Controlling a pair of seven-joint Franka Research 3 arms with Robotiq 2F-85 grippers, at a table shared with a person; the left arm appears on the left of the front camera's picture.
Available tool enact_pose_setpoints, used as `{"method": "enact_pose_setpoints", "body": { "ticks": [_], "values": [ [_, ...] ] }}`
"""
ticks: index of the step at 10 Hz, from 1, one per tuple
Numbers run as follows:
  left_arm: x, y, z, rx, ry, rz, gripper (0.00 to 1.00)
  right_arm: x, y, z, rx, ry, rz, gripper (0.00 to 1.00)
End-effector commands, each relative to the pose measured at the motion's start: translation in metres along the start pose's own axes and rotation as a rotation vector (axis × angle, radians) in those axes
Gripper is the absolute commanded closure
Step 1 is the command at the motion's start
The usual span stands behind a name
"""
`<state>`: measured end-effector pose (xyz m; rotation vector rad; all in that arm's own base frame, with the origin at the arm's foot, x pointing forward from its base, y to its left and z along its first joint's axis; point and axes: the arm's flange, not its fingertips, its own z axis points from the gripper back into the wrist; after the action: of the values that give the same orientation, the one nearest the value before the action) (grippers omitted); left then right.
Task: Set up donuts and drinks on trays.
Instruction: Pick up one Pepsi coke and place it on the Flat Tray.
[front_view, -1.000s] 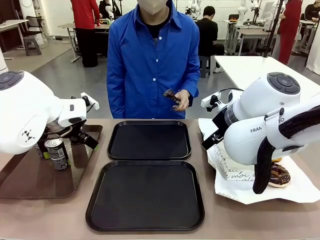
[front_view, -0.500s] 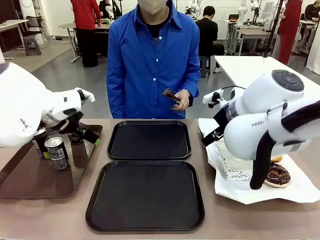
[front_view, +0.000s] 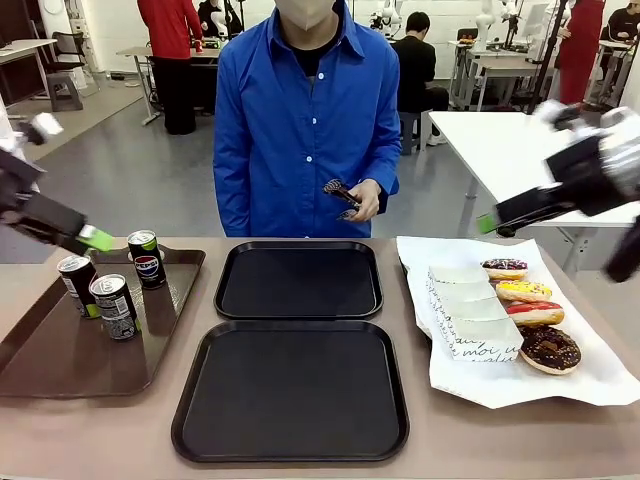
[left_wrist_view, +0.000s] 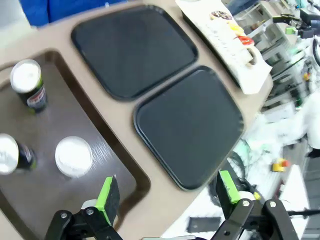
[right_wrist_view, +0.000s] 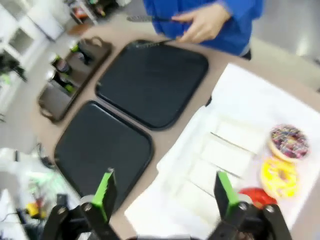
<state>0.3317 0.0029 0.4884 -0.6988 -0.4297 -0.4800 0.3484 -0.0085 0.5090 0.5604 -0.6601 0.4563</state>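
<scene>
Two black trays (front_view: 298, 280) sit bare at the middle of the desk (front_view: 440, 445), one behind the other. The brown tray (front_view: 50, 360) at the left edge holds three drinks (front_view: 113, 305); white paper (front_view: 480, 385) at the right edge, four donuts (front_view: 548, 348). The left gripper (left_wrist_view: 167, 191) and right gripper (right_wrist_view: 164, 194) hover above, jaws apart, empty.

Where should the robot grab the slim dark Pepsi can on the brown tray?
Across the round sidewall of the slim dark aluminium Pepsi can, probably from above: it stands upright, silver top up, clear of the nearest other can.
</scene>
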Motion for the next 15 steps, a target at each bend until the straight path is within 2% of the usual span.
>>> {"method": "enact_pose_setpoints", "body": {
  "ticks": [1,3,4,6,7,8,10,11,12,13,14,15],
  "values": [
    [-0.033,0.048,0.029,-0.136,-0.041,0.120,0.00,-0.119,-0.031,0.044,0.066,-0.111,-0.120,0.00],
    [-0.046,0.080,0.056,-0.291,-0.125,0.212,0.00,-0.149,-0.082,0.063,0.175,-0.182,-0.234,0.00],
    [-0.052,0.093,0.069,-0.338,-0.199,0.247,0.00,-0.163,-0.108,0.070,0.234,-0.249,-0.298,0.00],
    [-0.058,0.116,0.086,-0.376,-0.264,0.306,0.00,-0.184,-0.138,0.072,0.322,-0.329,-0.372,0.00],
    [-0.060,0.125,0.086,-0.255,-0.266,0.347,0.00,-0.184,-0.139,0.065,0.197,-0.257,-0.356,0.00],
    [-0.066,0.102,0.086,-0.352,-0.243,0.298,0.00,-0.175,-0.147,0.101,0.263,-0.306,-0.363,0.00],
    [-0.066,0.102,0.086,-0.352,-0.243,0.298,0.00,-0.175,-0.147,0.101,0.263,-0.306,-0.363,0.00],
    [-0.064,0.114,0.087,-0.336,-0.240,0.336,0.00,-0.182,-0.156,0.092,0.263,-0.299,-0.385,0.00],
    [-0.065,0.116,0.093,-0.450,-0.235,0.378,0.00,-0.173,-0.162,0.097,0.454,-0.294,-0.547,0.00],
    [-0.069,0.124,0.102,-0.556,-0.238,0.420,0.00,-0.172,-0.177,0.107,0.566,-0.301,-0.672,0.00],
    [-0.077,0.132,0.111,-0.629,-0.218,0.458,0.00,-0.174,-0.193,0.123,0.674,-0.229,-0.783,0.00],
    [-0.083,0.134,0.115,-0.672,-0.200,0.464,0.00,-0.173,-0.199,0.139,0.699,-0.229,-0.811,0.00]
  ]
}}
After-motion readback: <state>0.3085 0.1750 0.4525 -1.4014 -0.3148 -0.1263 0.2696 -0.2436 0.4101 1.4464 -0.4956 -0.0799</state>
